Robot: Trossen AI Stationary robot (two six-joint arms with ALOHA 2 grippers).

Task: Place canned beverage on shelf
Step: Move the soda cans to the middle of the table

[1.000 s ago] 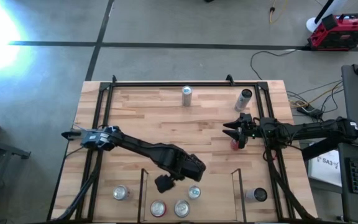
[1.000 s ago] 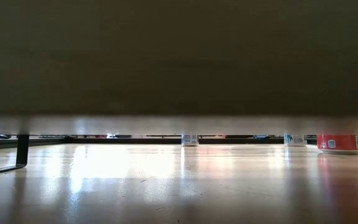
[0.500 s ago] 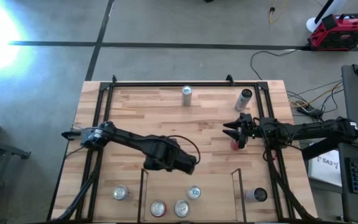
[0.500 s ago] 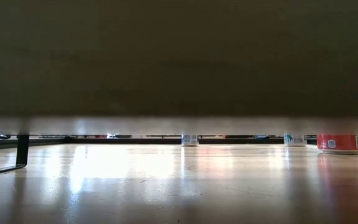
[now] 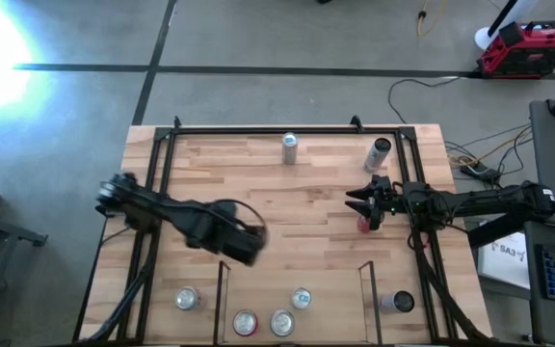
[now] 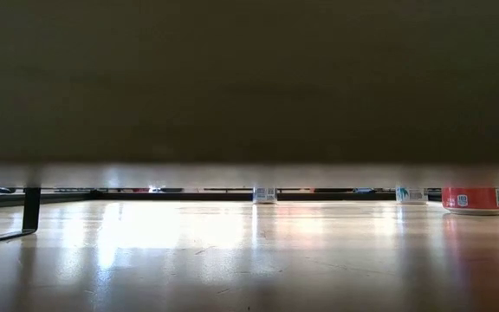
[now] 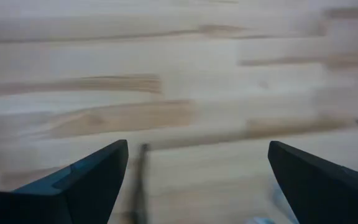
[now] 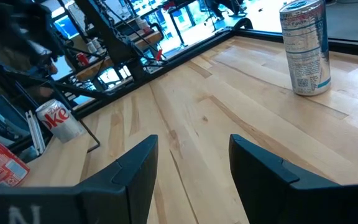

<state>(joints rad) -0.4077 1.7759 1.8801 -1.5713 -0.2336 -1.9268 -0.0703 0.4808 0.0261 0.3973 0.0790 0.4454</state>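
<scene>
Cans: three silver cans [image 5: 279, 315] already stand in the shelf [image 5: 222, 294], one stray can [image 5: 187, 300] just outside its left rail, and two loose cans [image 5: 290, 147] along the far edge. Left gripper [image 5: 243, 249], spread wide and empty, hangs high over bare boards just beyond the shelf's left rail, arm stretched in from the table's left edge; judged best next to descend squarely around an unshelved can before closing. Right gripper [image 5: 358, 203], fingers drawn in and empty, waits mid-table beside a red can [image 5: 363, 224], arm lying level from the right edge.
</scene>
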